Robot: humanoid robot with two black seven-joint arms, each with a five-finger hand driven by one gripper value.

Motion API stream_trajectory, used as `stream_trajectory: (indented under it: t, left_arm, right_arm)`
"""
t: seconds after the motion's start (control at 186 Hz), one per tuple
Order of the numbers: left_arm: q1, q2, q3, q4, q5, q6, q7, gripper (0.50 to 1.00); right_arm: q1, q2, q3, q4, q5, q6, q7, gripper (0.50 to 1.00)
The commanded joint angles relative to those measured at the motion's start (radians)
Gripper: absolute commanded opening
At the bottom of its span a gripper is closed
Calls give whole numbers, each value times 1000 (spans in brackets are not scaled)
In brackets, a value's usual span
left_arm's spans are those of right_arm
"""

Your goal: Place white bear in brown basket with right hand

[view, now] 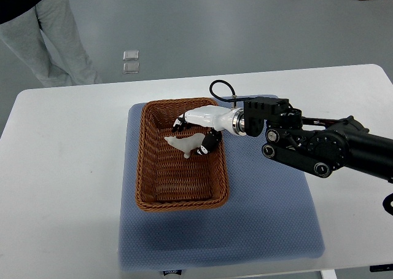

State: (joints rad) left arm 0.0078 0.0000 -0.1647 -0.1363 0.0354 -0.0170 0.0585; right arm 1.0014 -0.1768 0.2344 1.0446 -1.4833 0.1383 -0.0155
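Right hand (199, 131): over basket (147, 168), fingers open round bear (184, 144)
Bear: between the open fingers, inside the rim — resting on or above floor, cannot tell
Done: carry
Left: withdraw

We see the right arm (319, 145) reaching in from the frame's right edge toward the centre. Its right hand (199, 130) points left, white fingers (209, 145) spread open, grasping nothing.

White bear (186, 143), brown woven basket (182, 200), blue mat (270, 211), seemingly white table (61, 187).
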Motion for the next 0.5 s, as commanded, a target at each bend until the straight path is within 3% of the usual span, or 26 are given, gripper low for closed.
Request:
stream_trajectory:
  t: [0.0,0.296,0.496]
  left_arm:
    - [0,0,1,0,0,0,0,1000]
    - [0,0,-1,0,0,0,0,1000]
    - [0,0,-1,1,0,0,0,1000]
  right_arm:
    - [6,-9,9,8,9,7,0,901]
    - [37,-84,14,55,69,47,23,924]
    - [46,-165,167,60,216,57,23,924]
